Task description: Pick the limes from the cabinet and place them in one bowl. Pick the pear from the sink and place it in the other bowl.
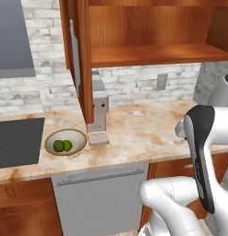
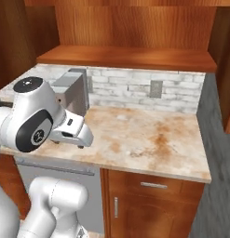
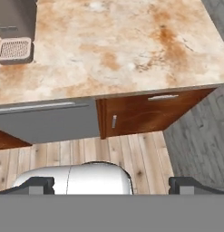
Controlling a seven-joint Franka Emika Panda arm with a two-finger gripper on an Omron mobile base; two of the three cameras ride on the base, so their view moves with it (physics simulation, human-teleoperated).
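Two limes (image 1: 63,145) lie together in the shallow cream bowl (image 1: 78,136) with the olive-gold rim, at the left of the counter. Above it hangs the cabinet (image 1: 147,50), reddish-brown wood, with its tall door (image 1: 84,60) swung out and its plank shelf (image 2: 125,58) in sight. My gripper (image 3: 113,186) is open, its fingertips (image 3: 41,185) wide apart with nothing between them. It hangs in front of the counter's edge and looks down at the counter and floor, far right of the bowl. The pear, the sink and the other bowl are out of view.
A grey coffee machine (image 1: 99,115) stands on the marble counter (image 1: 143,133) just right of the cream bowl, under the cabinet door. A dark cooktop (image 1: 16,140) lies at the far left. Below the counter are a grey dishwasher front (image 1: 101,198) and wooden cupboards (image 2: 149,200).
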